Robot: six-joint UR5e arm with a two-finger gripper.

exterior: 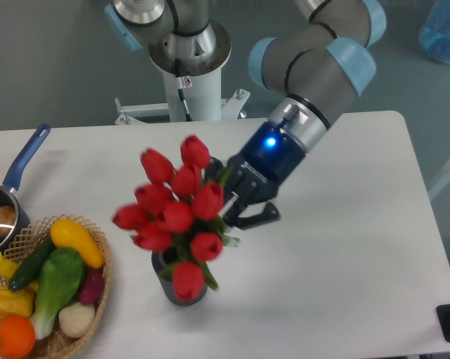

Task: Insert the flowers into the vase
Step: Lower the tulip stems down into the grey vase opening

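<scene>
Presently listed: flowers [173,217], a bunch of closed red tulips with green stems and leaves, heads fanned out left of and below the fingers [256,215], slightly blurred. Gripper [236,196]: dark two-finger type, tilted down to the left, fingers closed narrowly on the green stems at the bunch's right side. Vase [182,290]: small dark grey ribbed cylinder, standing below and left of the fingers, its mouth and most of its body covered by the lowest blooms; whether any stem is inside cannot be told. Basket [98,295] of vegetables sits farther left of the fingers, near the vase but apart from it; blue-handled saucepan [16,179] lies at the far left edge. Table [344,262]: white surface lies bare to the right of and below the fingers, out to the right edge.
</scene>
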